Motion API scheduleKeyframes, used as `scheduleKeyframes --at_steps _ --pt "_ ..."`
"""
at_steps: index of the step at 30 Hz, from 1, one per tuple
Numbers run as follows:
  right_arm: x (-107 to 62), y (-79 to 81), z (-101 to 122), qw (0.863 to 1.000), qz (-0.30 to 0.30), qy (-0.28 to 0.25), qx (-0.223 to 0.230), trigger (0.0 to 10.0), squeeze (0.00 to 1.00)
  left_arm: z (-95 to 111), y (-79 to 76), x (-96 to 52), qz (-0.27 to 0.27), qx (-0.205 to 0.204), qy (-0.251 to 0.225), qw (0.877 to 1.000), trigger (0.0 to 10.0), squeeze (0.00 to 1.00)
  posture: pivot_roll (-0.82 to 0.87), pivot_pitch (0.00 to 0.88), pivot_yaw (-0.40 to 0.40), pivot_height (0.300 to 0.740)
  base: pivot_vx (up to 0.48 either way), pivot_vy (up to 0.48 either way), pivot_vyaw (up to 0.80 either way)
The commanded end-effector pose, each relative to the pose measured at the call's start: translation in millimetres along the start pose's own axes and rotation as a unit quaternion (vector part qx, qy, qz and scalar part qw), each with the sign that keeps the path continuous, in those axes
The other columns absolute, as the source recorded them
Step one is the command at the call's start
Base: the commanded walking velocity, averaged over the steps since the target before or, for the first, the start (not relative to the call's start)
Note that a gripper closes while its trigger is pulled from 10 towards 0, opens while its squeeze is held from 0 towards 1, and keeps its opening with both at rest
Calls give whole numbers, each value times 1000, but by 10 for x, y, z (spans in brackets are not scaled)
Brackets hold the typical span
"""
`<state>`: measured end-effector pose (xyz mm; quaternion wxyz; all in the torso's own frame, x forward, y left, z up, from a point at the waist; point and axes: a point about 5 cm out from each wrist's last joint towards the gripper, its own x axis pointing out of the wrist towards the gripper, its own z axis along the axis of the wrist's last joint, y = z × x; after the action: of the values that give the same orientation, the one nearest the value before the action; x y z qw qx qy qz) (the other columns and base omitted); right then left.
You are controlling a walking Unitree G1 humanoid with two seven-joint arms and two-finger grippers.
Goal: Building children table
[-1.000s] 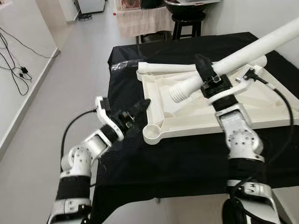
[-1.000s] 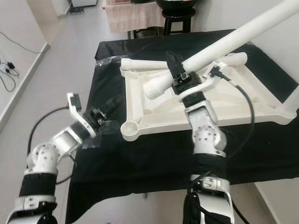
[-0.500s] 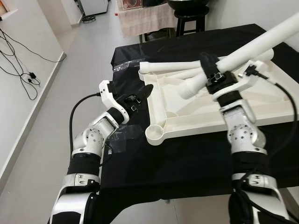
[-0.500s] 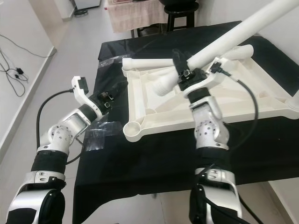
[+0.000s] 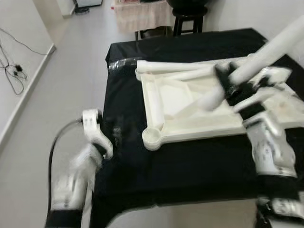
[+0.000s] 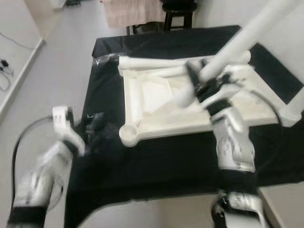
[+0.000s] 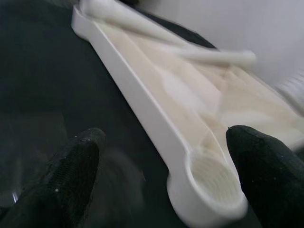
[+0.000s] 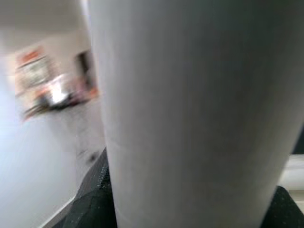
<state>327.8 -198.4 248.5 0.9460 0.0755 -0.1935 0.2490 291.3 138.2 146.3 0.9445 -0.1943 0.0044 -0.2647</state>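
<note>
Tabletop (image 5: 199, 130) lies upside down on the black cloth (image 5: 190, 161), ribbed underside up, so its corner sockets face me and a leg can go straight in from above. I take that as the reason for the layout. One socket (image 5: 153, 136) sits at the near left corner, open and unfilled; a loose leg lies along the far edge, and another leg already seems to stand at the near right corner in the right eye view.

My right gripper (image 6: 209, 85) is clamped on the leg (image 6: 237, 40), fingers closed around the shaft close to its threaded end. I hold it slanted, long end up and away to the right, threaded tip low over the middle of the tabletop, not yet at any socket. The near left socket lies well to the left of that tip and nearer to me.

My left gripper (image 7: 161, 156) has its fingers (image 7: 71, 166) spread wide, holding nothing. It hovers low over the cloth just off the near left corner, the socket between its fingertips in the wrist view. My guess is it is there to steady that corner.
</note>
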Motion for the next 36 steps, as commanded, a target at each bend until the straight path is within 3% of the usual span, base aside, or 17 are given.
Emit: scheduleKeyframes --at_steps 1,2,4,6,8,11,14,16,20,23,25,30,34,36 --pt "72 232 -3 997 77 3 8 10000 0 7 -115 -74 -31 20 8 999 10000 0 -30 201 45 740 0 0 800" --pt "72 232 -3 997 77 3 8 10000 0 7 -115 -74 -31 20 8 999 10000 0 -30 201 45 740 0 0 800" --pt "113 359 -26 992 126 10 22 10000 0 -22 -328 -139 -94 40 23 994 10000 0 -23 200 9 740 0 0 800" --pt "129 393 -29 990 138 11 27 10000 0 -35 -397 -159 -114 50 28 992 10000 0 -23 200 9 740 0 0 800" --pt "196 456 -47 986 162 17 30 10000 0 -77 -519 -166 -149 90 45 984 10000 0 -16 196 3 740 0 0 800" --pt "237 451 -83 987 158 21 20 10000 0 -132 -595 -169 -155 127 57 978 10000 0 2 189 6 740 0 0 750" --pt "232 426 -99 988 153 24 22 10000 0 -168 -627 -181 -158 139 65 975 10000 0 13 177 13 740 0 0 242" --pt "197 388 -117 984 176 29 32 10000 0 -233 -673 -189 -167 164 79 969 10000 0 19 170 26 740 0 0 0" --pt "179 392 -117 980 192 32 33 10000 0 -238 -664 -184 -167 165 81 969 10000 0 19 170 26 740 0 0 0" --pt "132 381 -159 960 270 72 16 10000 0 -235 -616 -154 -175 158 88 968 10000 0 15 158 42 740 0 0 0" --pt "136 345 -160 957 278 81 10 10000 0 -237 -616 -156 -182 158 91 966 10000 0 16 157 44 740 0 0 0" --pt "105 98 -19 955 282 93 -9 10000 0 -254 -624 -225 -195 157 108 962 10000 0 34 186 67 740 0 0 0" --pt "52 101 -53 948 299 106 -13 10000 0 -244 -623 -270 -193 146 108 964 10000 0 37 203 75 740 0 0 0" --pt "45 183 -128 944 311 111 -5 10000 0 -246 -650 -313 -200 133 110 964 10000 0 45 227 79 740 0 0 0"
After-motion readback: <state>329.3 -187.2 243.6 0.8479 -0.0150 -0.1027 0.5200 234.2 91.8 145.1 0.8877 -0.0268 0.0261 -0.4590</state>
